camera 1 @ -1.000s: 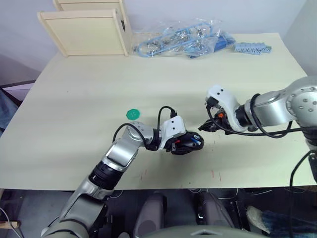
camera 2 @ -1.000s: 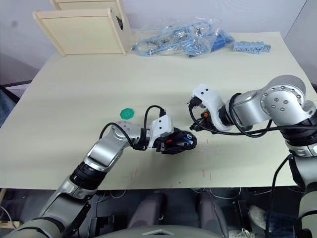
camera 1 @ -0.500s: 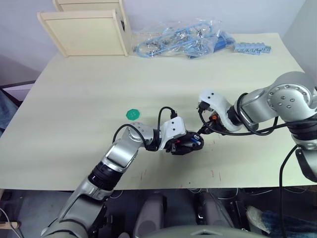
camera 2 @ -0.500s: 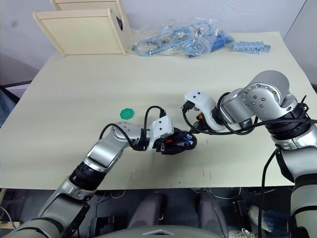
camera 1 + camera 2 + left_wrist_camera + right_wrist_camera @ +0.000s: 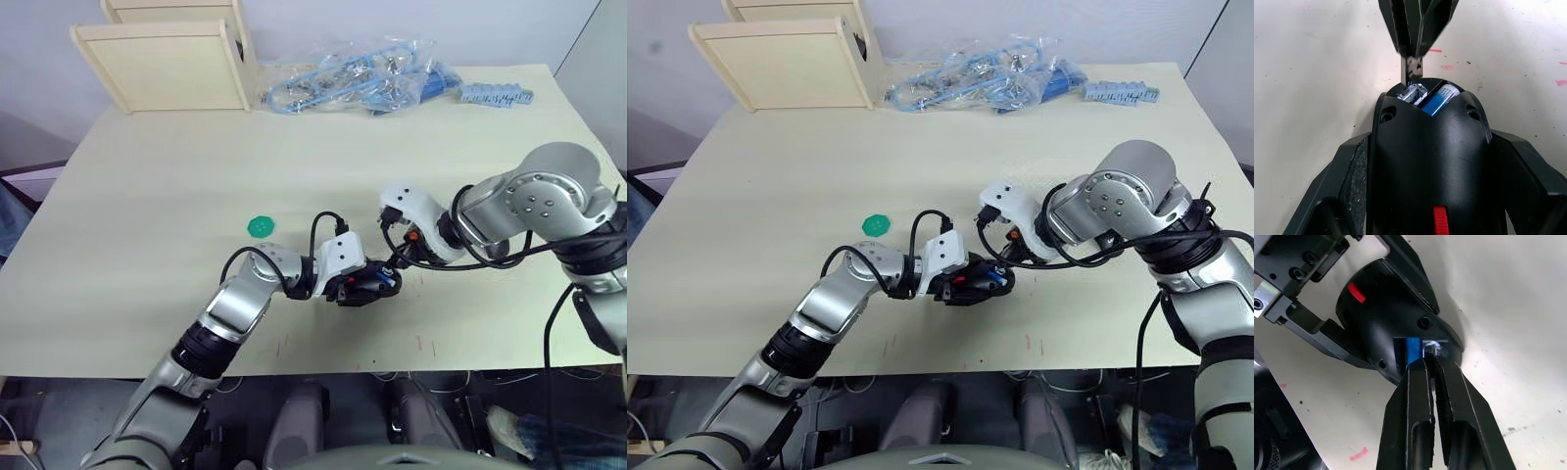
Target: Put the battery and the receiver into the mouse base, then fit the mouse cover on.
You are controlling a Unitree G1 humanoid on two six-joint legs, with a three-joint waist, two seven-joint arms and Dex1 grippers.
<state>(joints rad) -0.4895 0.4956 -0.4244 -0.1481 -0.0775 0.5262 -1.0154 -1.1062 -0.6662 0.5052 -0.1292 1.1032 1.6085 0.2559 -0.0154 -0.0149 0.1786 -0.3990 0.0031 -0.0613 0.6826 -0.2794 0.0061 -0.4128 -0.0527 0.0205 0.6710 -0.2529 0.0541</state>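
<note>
Left gripper (image 5: pixel 1430 161): clamped on the mouse base (image 5: pixel 1432 166), near the table's (image 5: pixel 147 196) front edge.
Battery (image 5: pixel 1439 100): seated inside the base's compartment.
Right gripper (image 5: pixel 1431 363): fingers pinched together around the receiver (image 5: pixel 1412 67) at the compartment's opening.

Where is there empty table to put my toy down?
Bare table lies between the wooden trays and the green disc, and along the right edge below the blue bags. It is crowded where both grippers meet at the mouse.

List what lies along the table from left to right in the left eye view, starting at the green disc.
Green disc → left gripper → mouse base, held by it, with the battery inside → right gripper, shut on the receiver at the base's open end.
</note>
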